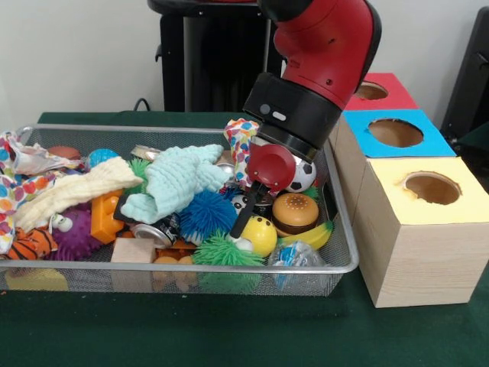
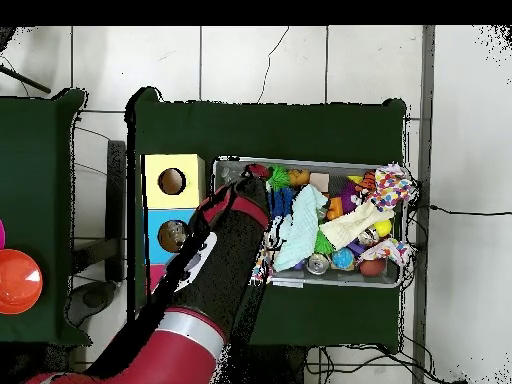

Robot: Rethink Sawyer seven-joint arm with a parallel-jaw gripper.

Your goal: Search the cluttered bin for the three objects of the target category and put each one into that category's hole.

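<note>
Claw (image 1: 243, 218) low in the right half of the wire bin (image 1: 348, 252), tip down among the toys. You cannot tell from either view whether it is open, closed or gripping anything; the red wrist blocks it.

Left to right across the bin:
- cream cloth (image 1: 72, 191) and mint cloth (image 1: 179, 180) draped over the pile; likely hiding items.
- blue spiky ball (image 1: 206, 212), just left of the claw.
- yellow ball (image 1: 260, 233), touching or just beside the claw tip.
- burger toy (image 1: 295, 212) and banana (image 1: 309, 237), just right of it, against the bin's right wall.

Right of the bin are three boxes with a hole in each: yellow box (image 1: 432, 187) nearest the camera, blue box (image 1: 395, 132), red box (image 1: 372, 90). Nothing shows which category is the target, so no target can be singled out; if it is food, the burger and banana are candidates.

Advice: settle on one item before closing. Things are packed touching, so come straight down on it and lift slowly. Watch that cloth does not snag and drag out.

Bench (image 1: 229, 336) is covered in dark green cloth. Tiled floor (image 2: 300, 60) around it, with cables trailing. A second green bench (image 2: 35, 200) stands close by, across a narrow gap.
</note>
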